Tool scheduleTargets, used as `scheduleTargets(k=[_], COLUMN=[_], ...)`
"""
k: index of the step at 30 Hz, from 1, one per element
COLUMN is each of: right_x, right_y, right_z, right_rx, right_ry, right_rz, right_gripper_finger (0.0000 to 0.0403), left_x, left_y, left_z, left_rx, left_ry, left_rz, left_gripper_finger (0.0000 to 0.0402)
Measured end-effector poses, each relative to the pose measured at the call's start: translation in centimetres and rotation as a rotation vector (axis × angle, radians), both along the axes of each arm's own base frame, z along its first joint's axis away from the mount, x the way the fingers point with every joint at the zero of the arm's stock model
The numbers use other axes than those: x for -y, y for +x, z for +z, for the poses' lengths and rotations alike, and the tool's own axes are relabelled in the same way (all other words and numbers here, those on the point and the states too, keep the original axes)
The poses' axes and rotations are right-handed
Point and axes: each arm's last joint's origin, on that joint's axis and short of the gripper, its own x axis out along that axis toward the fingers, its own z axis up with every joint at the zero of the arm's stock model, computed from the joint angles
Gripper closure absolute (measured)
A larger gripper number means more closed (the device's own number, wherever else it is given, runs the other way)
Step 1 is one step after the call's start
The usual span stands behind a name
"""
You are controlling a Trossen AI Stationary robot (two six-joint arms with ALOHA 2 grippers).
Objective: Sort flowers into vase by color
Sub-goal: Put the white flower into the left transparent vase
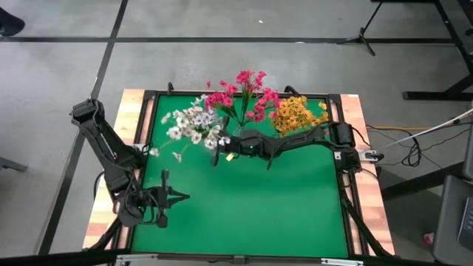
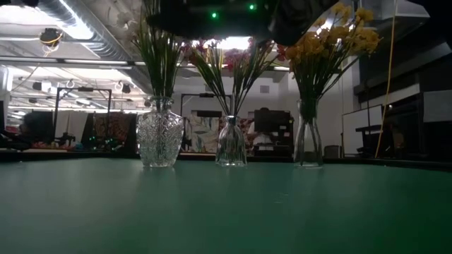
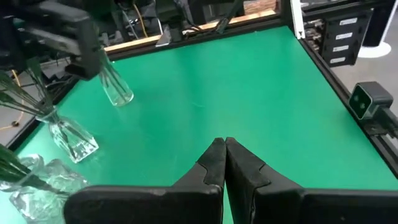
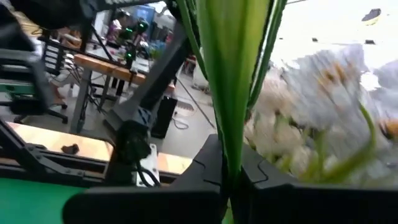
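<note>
Sorting is being judged almost done: white flowers (image 1: pixel 194 124), pink (image 1: pixel 240 93) and yellow (image 1: pixel 297 114) are standing in vases at twelve o'clock, right pincer (image 4: pixel 231 180) clamped on a green stem (image 4: pixel 231 93), left pincer (image 3: pixel 225 163) closed at seven o'clock.

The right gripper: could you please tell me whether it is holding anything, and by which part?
The right gripper is shut on a white flower sprig, pinching its green stem below the blossoms.
</note>
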Motion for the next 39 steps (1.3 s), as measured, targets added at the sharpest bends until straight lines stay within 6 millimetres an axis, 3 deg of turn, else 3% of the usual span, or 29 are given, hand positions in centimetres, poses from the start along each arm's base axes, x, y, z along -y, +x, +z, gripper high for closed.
scheduleTargets(k=[14,27,33,39], right_x=[1.4,2.3,2.8,3.1], right_y=[0.1,-1.9,-1.8,-1.3], right_z=[-1.0,-4.3,-4.8,-7.2], right_rx=[-0.057,0.001,0.007,-0.028], right_ry=[0.090,0.181,0.223,0.269], right_rz=[-0.019,-0.058,-0.032,-0.036], right_gripper_finger=[0.0400,0.0400,0.0400,0.0400], left_x=[0.0,-0.2,-0.4,-0.8], left_y=[0.0,0.0,0.3,0.6], left_z=[-0.7,-0.6,-0.5,-0.5], left_rx=[0.010,0.047,0.055,0.061], left_ry=[-0.029,-0.003,0.001,0.007], left_rz=[-0.007,0.042,0.067,0.097], left_gripper_finger=[0.0402,0.0401,0.0401,0.0401])
